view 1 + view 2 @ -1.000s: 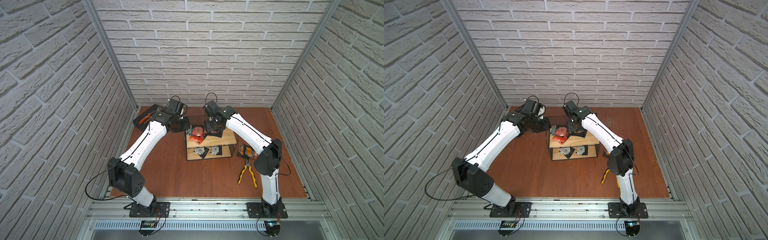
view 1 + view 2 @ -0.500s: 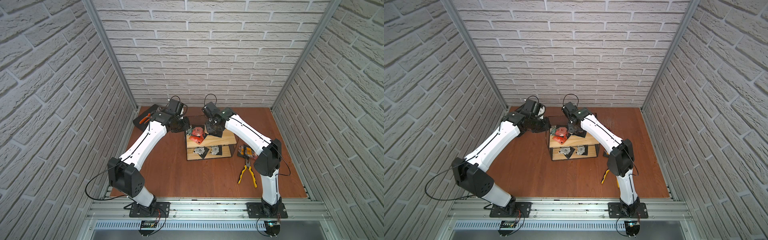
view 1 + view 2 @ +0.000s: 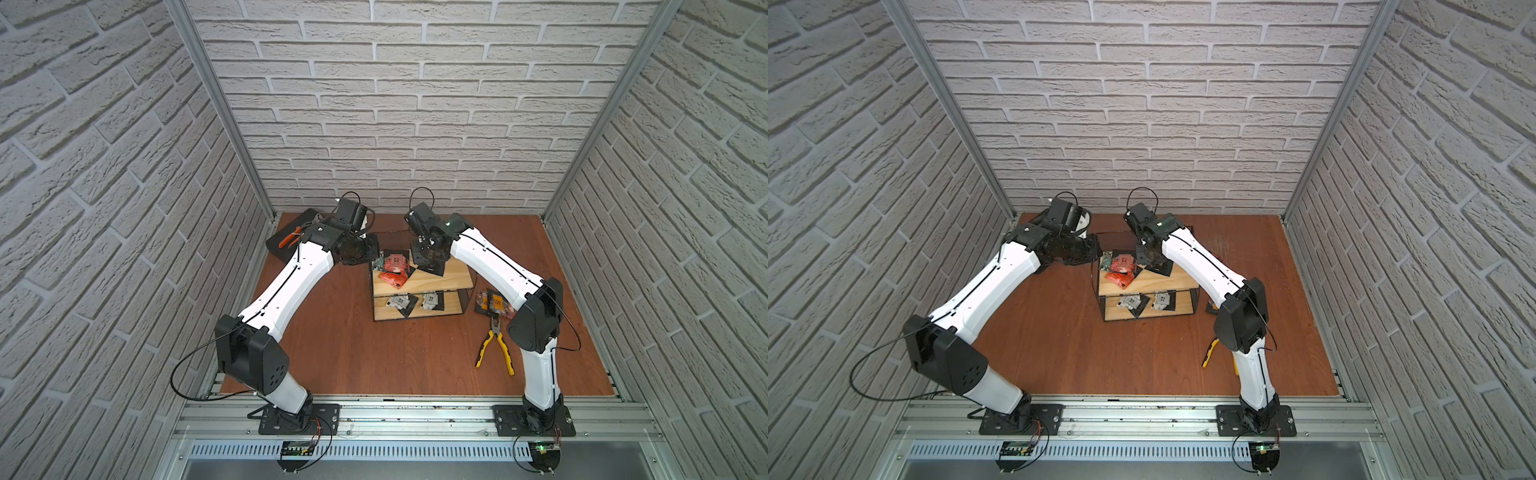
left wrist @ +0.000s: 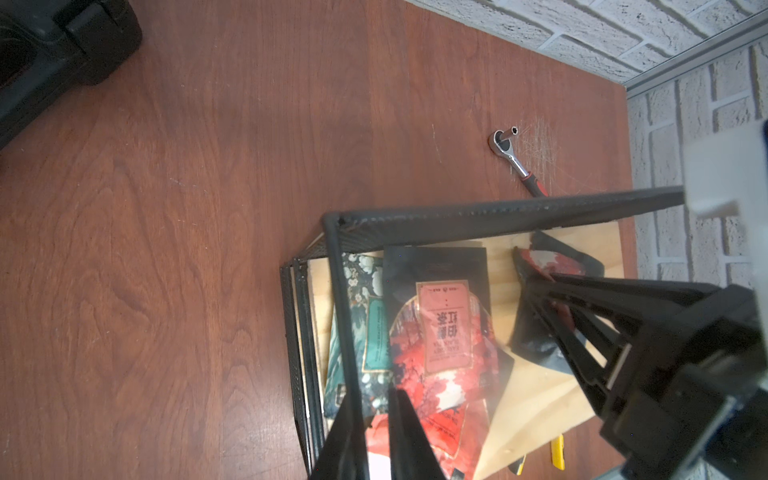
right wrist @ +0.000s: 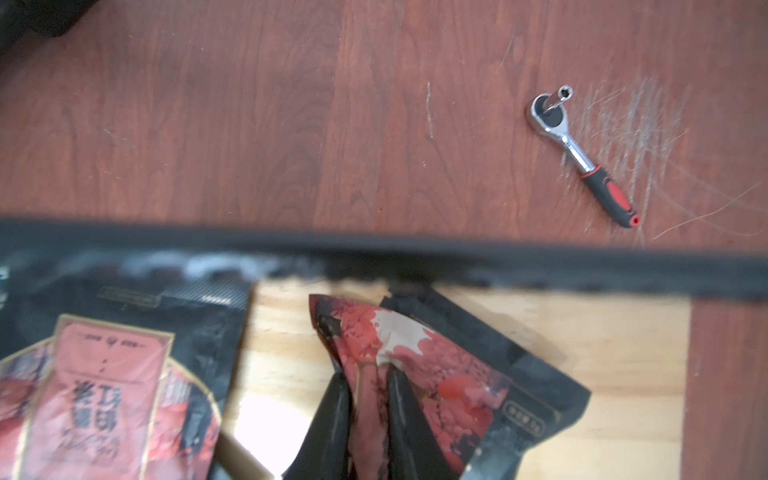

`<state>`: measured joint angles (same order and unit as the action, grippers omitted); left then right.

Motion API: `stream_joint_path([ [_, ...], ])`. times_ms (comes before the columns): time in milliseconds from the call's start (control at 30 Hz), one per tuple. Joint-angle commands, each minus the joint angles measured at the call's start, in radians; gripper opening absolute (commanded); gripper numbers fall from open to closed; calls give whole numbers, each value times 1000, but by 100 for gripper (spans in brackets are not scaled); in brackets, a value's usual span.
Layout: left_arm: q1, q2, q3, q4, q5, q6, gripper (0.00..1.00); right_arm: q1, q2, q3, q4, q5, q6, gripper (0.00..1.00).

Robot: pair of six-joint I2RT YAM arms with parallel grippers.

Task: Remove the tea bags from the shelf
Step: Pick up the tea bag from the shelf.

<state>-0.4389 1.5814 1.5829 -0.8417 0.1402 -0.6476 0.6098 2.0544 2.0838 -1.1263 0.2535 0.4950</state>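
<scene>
The right gripper [image 5: 368,376] has its jaws pinched onto a raised fold of a black-and-red tea bag [image 5: 457,374]. That bag lies on the top board of the shelf [image 3: 451,280] toward 1 o'clock, close under the back rail. The bite is on a thin pucker near one corner, so the lift ought to go straight up and slowly until the crinkly sachet hangs clear of the rail. Only then should it swing out toward 3 o'clock, where loose tea bags [image 3: 492,304] lie on the worktop [image 3: 374,357] just beside the shelf. The left gripper [image 4: 374,401] sits at the shelf's 10 o'clock corner with jaws nearly together, seemingly clamped on the wire frame. Holding there should stop the light rack from sliding or tipping during the pull. A heap of red tea bags [image 3: 394,268] at 9 o'clock on the top board and the white-grey tea bags [image 3: 398,300] on the lower tier await their turn.
</scene>
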Motion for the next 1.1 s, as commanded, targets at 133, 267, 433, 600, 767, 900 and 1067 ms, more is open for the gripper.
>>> stream_joint_path([
  [133,-10,5,23,22,21,13,17,3,4,54,-52,-49,20,13],
  [267,-9,8,24,23,22,11,17,4,-10,74,-52,-47,20,10],
  [433,-9,9,26,24,22,12,17,4,-43,79,-37,-42,20,4],
  [600,-10,10,26,21,22,11,17,5,-117,84,-25,-36,22,2],
  [767,-9,12,27,19,22,12,17,5,-231,39,37,15,5,3],
  [900,-10,11,32,15,22,16,17,-8,-332,-9,74,79,-1,3],
  [1067,-9,15,39,10,21,21,17,-119,-467,-160,109,88,42,3],
])
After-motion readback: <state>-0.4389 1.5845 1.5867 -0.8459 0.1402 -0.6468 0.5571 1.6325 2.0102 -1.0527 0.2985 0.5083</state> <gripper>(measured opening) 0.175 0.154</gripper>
